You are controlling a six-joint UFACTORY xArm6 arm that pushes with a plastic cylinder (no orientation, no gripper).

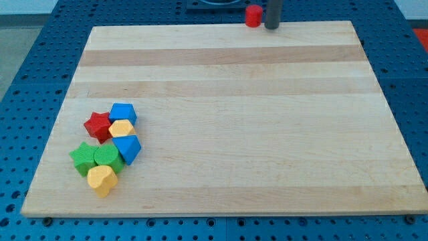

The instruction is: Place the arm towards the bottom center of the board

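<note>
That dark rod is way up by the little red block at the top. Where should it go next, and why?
Probably straight down the view toward the bottom centre. My tip sits at the board's top edge, just right of the red block; the block cluster, including the yellow block, lies far left, off that path.

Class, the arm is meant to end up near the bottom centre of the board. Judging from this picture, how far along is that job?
Nothing looks done yet. My tip sits at the board's top edge, just right of a small red block, so the tool is at the wrong end. Left to do: travel down the view to the bottom centre, a stretch that shows only bare wood; the cluster of blocks lies off to the left.
</note>
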